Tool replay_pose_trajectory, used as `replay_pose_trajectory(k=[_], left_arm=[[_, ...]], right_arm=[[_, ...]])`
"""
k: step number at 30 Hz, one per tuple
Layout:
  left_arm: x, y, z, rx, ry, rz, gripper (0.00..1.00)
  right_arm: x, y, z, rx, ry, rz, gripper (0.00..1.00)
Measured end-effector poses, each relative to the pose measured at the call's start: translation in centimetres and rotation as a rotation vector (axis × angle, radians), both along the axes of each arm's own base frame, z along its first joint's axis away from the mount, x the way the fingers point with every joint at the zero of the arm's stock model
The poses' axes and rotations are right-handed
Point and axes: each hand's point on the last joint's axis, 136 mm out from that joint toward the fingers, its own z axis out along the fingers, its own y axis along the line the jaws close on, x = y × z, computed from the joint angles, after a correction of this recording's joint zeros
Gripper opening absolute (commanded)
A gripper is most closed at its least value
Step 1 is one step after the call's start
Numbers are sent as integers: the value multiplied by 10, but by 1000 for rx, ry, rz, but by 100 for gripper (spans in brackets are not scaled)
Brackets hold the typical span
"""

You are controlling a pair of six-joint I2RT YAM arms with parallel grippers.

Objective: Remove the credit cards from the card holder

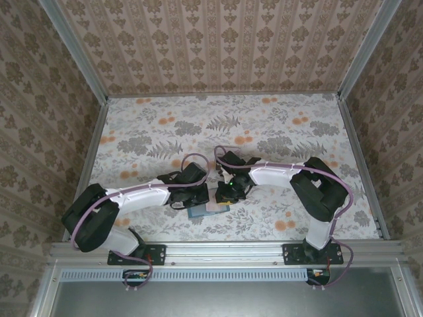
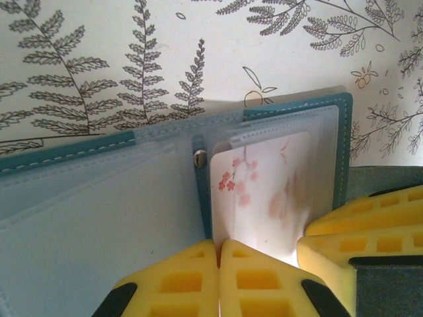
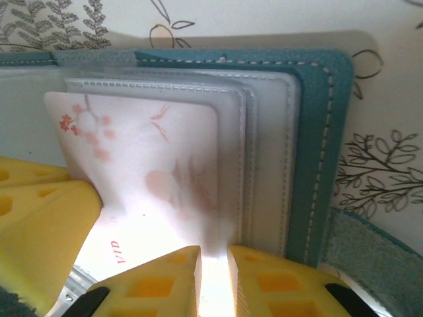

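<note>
A pink-flowered card [image 3: 152, 172] sits partly in a clear pocket [image 3: 264, 132] of the open blue wallet [image 3: 320, 132]. We see its near edge between the open jaws of the right gripper [image 3: 213, 277]. The left gripper [image 2: 219, 271] is clenched tight beside the card, at the wallet's fold. We cannot tell if it pinches anything.

- one card holder [image 3: 320, 132], teal outside.
- one credit card [image 3: 145, 152] in sight, pale with pink blossom; whether more sit in other pockets cannot be told.
- three clear sleeves [image 3: 269, 132], counted by their stacked edges at 3 o'clock of the card; the full number cannot be told.
- one metal stud [image 2: 199, 157], at 9 o'clock of the card's top corner in the left wrist view.
- two arms: one left arm [image 1: 135, 196], one right arm [image 1: 277, 173].
- four yellow fingers: two left fingers [image 2: 178, 284], two right fingers [image 3: 158, 284].
- one tabletop [image 1: 198, 119], with a fern print.
</note>
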Motion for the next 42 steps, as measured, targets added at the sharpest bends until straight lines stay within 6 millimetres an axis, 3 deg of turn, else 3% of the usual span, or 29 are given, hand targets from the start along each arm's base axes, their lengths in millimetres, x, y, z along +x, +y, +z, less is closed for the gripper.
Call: replay_pose_trajectory(k=[14,22,29,35,42], left_arm=[[-7,17,12,19,-21,14,3],[-7,29,24,14,-53,28,0],[-8,40,23,-12,-61,54,0],[-4,43,34,-80,-99,75,0],[2,47,51,-142,-142,95,0]], right_arm=[[5,-15,0,-103,-31,4,21],[5,-22,5,-132,-42,-3,28],[9,-9,23,-46,-68,-3,30],[11,6,32,36,-71,5,31],[11,9,35,59,-71,1,31]])
